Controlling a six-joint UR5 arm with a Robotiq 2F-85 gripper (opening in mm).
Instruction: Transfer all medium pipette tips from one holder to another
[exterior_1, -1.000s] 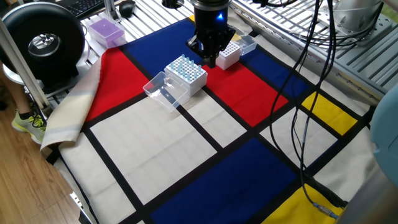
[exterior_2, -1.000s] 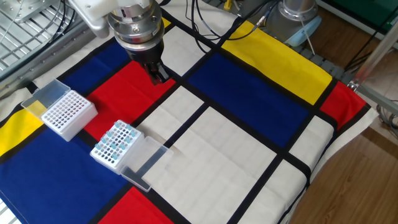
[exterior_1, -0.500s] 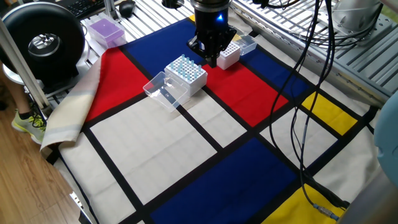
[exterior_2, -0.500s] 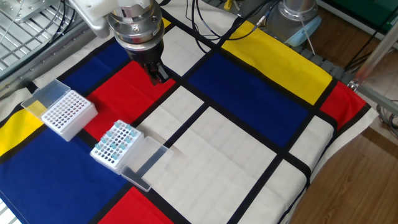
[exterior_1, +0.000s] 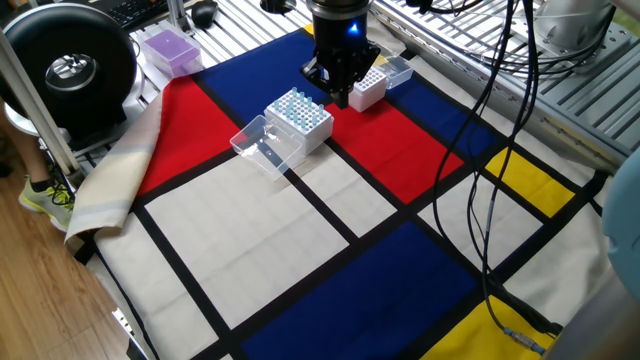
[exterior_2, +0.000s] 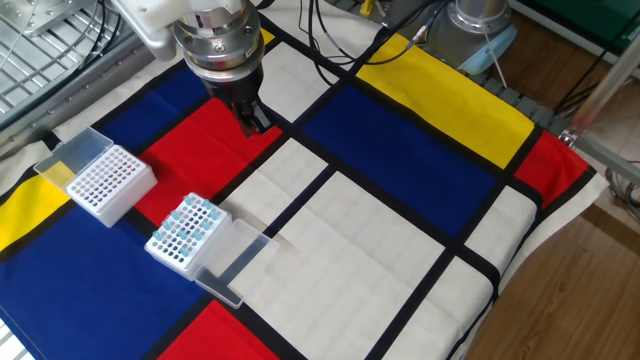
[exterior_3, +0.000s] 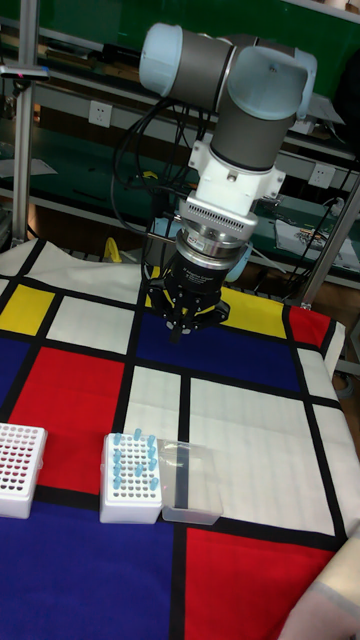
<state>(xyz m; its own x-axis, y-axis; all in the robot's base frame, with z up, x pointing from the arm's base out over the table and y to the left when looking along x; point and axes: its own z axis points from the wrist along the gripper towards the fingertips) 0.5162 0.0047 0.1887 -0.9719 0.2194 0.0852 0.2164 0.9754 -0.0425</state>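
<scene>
Several medium pipette tips (exterior_1: 297, 104), pale blue, stand in a white holder (exterior_2: 186, 232) with a clear lid (exterior_2: 232, 262) lying open beside it. This holder (exterior_3: 131, 478) sits on the red and blue cloth. A second white holder (exterior_2: 108, 183) stands to its left, and its holes look empty. It also shows behind the gripper (exterior_1: 367, 88) and at the left edge (exterior_3: 20, 470). My gripper (exterior_2: 255, 122) hangs above the cloth, away from both holders, fingers pressed together. The gripper (exterior_3: 178, 330) shows nothing between its fingers. The gripper (exterior_1: 338, 97) hovers behind the two holders.
A purple box (exterior_1: 170, 50) sits off the cloth at the back left, beside a black round device (exterior_1: 68, 68). Cables (exterior_1: 500, 120) hang across the right side. A grey robot base (exterior_2: 478, 30) stands behind the yellow patch.
</scene>
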